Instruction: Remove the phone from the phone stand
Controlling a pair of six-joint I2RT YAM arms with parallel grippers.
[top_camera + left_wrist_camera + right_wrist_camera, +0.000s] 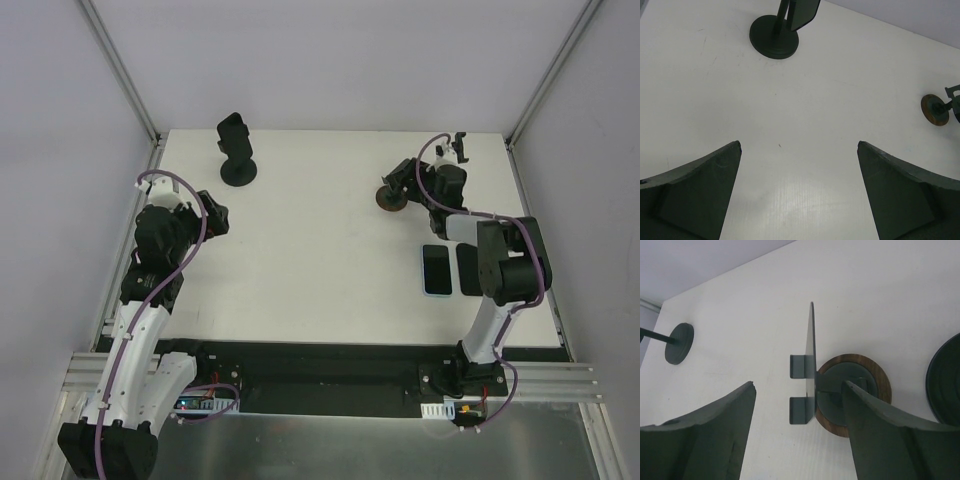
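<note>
Tabletop [330, 300]: white, matte, smooth; stands may skid.
Right gripper [800, 384]: dark wedge jaws apart, straddling thin grey metal stand [802, 366]; closing could topple it.
Left gripper [799, 143]: jaws spread, nothing between.
Black round-footed stand [774, 42]: far ahead of left jaws; dark slab [802, 12] on top, phone or cradle unclear.
Metal stand cradle: looks bare, wood-ringed disc foot.
Blue-edged flat phone [435, 270]: glossy, lying behind right jaws.

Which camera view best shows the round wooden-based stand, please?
Right wrist view: the round wooden-based stand appears large, near the fingers. Top external shows it small beside the right arm; left wrist, tiny at the right edge.
</note>
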